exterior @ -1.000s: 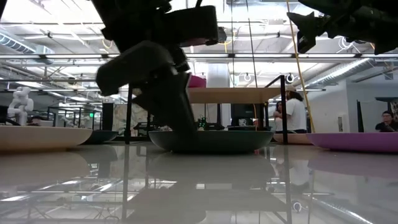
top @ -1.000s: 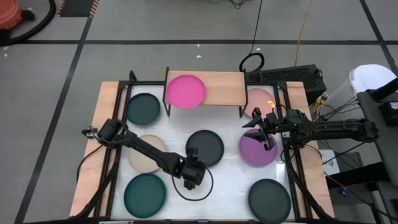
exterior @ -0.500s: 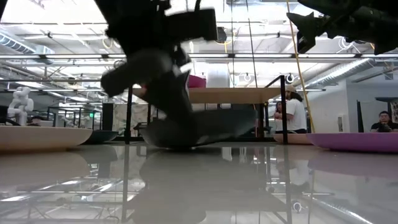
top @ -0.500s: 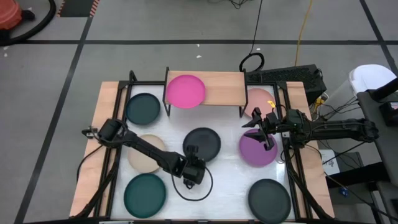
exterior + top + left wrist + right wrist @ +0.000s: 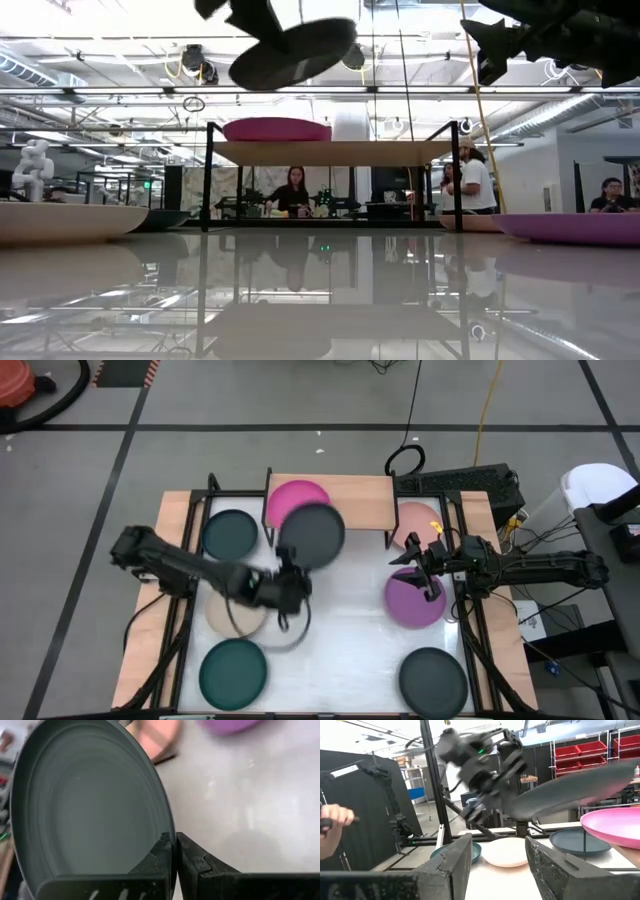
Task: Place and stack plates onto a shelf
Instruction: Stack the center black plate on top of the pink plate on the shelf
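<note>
Up off the table, charcoal plate (image 5: pixel 311 535) pinched at its rim by the left gripper (image 5: pixel 287 586), fingers (image 5: pixel 192 862) clamped tight on the edge, held tilted in the air just in front of the shelf (image 5: pixel 362 502) and partly over the hot pink plate (image 5: pixel 291 496) sitting on the board. Over on the right, right gripper (image 5: pixel 420 572) hanging above the purple plate (image 5: pixel 412 603) with fingers (image 5: pixel 452 857) partly open, gripping nothing.
</note>
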`<state>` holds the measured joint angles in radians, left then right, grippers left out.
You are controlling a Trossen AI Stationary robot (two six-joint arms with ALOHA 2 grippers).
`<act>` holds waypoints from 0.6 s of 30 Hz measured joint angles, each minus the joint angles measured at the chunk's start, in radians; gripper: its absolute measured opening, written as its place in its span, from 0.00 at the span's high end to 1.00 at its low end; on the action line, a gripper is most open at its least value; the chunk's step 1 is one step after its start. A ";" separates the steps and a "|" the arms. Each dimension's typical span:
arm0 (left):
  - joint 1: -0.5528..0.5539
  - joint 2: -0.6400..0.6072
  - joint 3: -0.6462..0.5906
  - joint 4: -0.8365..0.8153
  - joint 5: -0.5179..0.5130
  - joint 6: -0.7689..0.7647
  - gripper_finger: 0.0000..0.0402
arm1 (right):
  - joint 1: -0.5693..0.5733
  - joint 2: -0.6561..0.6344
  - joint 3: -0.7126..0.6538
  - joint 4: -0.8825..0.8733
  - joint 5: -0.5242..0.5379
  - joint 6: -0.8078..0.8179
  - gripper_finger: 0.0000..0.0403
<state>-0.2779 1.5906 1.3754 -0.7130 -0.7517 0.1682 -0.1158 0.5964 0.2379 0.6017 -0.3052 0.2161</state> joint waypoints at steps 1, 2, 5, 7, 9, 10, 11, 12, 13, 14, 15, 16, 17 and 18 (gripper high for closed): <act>0.036 -0.015 0.000 -0.013 0.014 0.020 0.97 | 0.000 0.000 0.000 -0.001 0.011 0.000 0.59; 0.074 -0.022 0.000 -0.021 0.044 0.040 0.97 | 0.000 0.000 0.000 -0.001 0.018 0.000 0.59; 0.188 -0.023 -0.001 -0.048 0.168 0.082 0.97 | 0.000 0.000 0.000 -0.001 0.021 0.000 0.59; 0.258 -0.018 -0.001 -0.075 0.254 0.085 0.97 | 0.000 0.000 0.000 -0.001 0.021 0.000 0.59; 0.314 -0.001 -0.001 -0.087 0.295 0.085 0.97 | 0.000 0.000 0.000 -0.001 0.020 0.000 0.59; 0.338 0.003 -0.001 -0.100 0.305 0.084 0.97 | 0.000 0.000 0.000 -0.001 0.020 -0.001 0.59; 0.358 0.006 -0.003 -0.120 0.308 0.082 0.97 | 0.000 0.000 0.000 -0.001 0.020 -0.003 0.59; 0.374 0.011 -0.003 -0.124 0.313 0.085 0.97 | 0.000 0.000 0.000 -0.003 0.021 -0.007 0.59; 0.389 0.012 -0.001 -0.118 0.320 0.084 0.97 | 0.000 0.000 0.000 -0.004 0.020 -0.013 0.59; 0.403 0.013 0.000 -0.119 0.333 0.087 0.97 | 0.000 0.000 0.000 -0.003 0.020 -0.018 0.59; 0.417 0.013 0.000 -0.119 0.346 0.092 0.97 | 0.000 0.001 0.000 -0.002 0.021 -0.019 0.59; 0.429 0.013 0.001 -0.118 0.362 0.092 0.97 | 0.000 0.001 0.000 -0.003 0.021 -0.019 0.59; 0.442 0.012 0.001 -0.120 0.370 0.092 0.96 | 0.000 0.001 0.000 -0.003 0.021 -0.019 0.59; 0.453 0.012 0.001 -0.121 0.378 0.093 0.95 | 0.000 0.001 0.000 -0.003 0.021 -0.019 0.59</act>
<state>0.1753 1.6024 1.3766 -0.8336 -0.3740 0.2608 -0.1162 0.5972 0.2379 0.5991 -0.2844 0.1970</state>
